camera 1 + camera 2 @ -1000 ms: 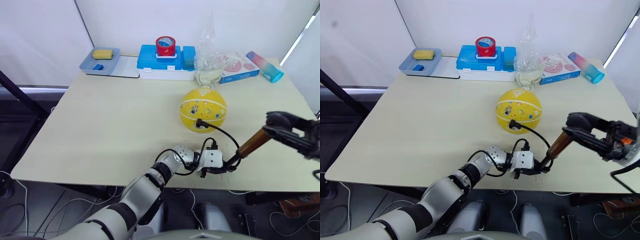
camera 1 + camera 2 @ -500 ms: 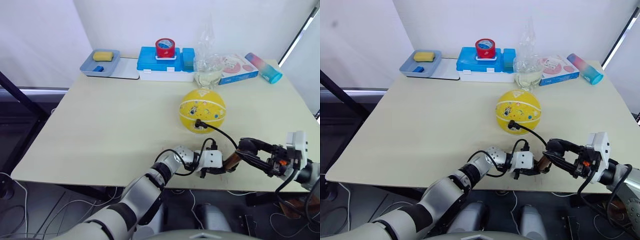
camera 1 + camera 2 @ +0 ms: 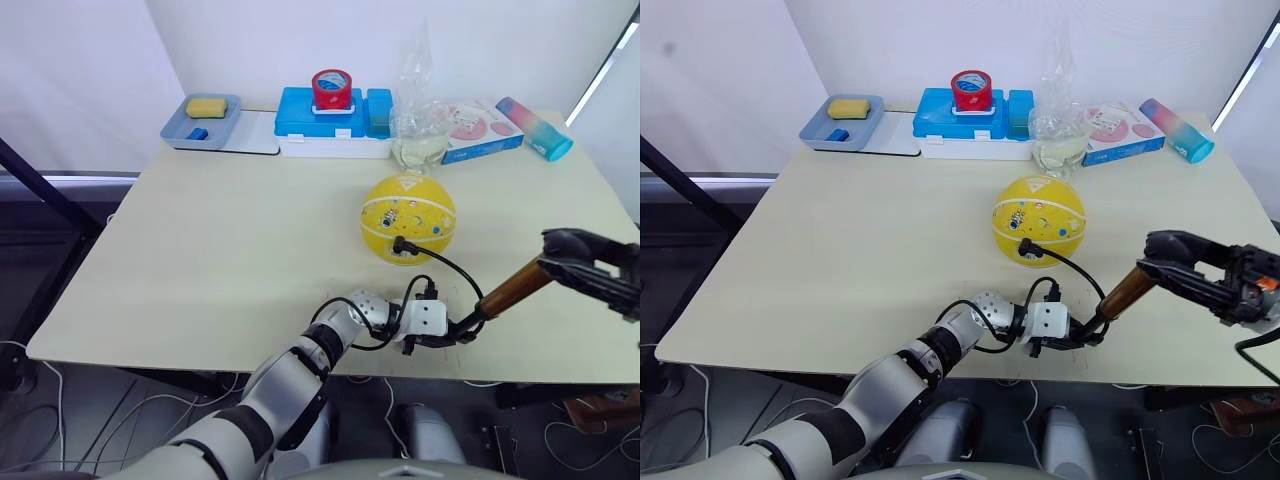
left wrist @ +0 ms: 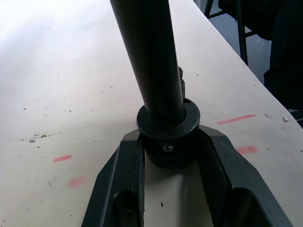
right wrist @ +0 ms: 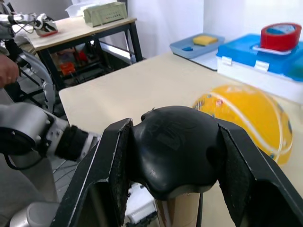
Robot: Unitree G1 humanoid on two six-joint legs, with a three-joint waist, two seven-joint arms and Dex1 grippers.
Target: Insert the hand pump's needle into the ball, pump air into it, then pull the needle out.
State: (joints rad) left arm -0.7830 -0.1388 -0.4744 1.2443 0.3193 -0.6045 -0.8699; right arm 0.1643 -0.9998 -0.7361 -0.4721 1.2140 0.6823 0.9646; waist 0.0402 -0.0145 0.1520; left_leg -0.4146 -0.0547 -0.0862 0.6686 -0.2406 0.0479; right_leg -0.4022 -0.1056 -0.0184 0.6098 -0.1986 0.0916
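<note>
With the left gripper [image 4: 166, 156] clamping the hand pump [image 3: 512, 287]'s base at the near table edge, the right gripper [image 5: 173, 158], closed on its handle, has drawn out again from half a second ago, so pumping continues, needle [image 3: 398, 243] in the ball [image 3: 408, 218].

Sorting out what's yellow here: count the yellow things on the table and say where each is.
2. The ball sits right of the table's centre, with the pump's hose plugged into it. A small sponge lies in the blue-grey tray at the far left corner. Others could be hidden behind the boxes.
</note>
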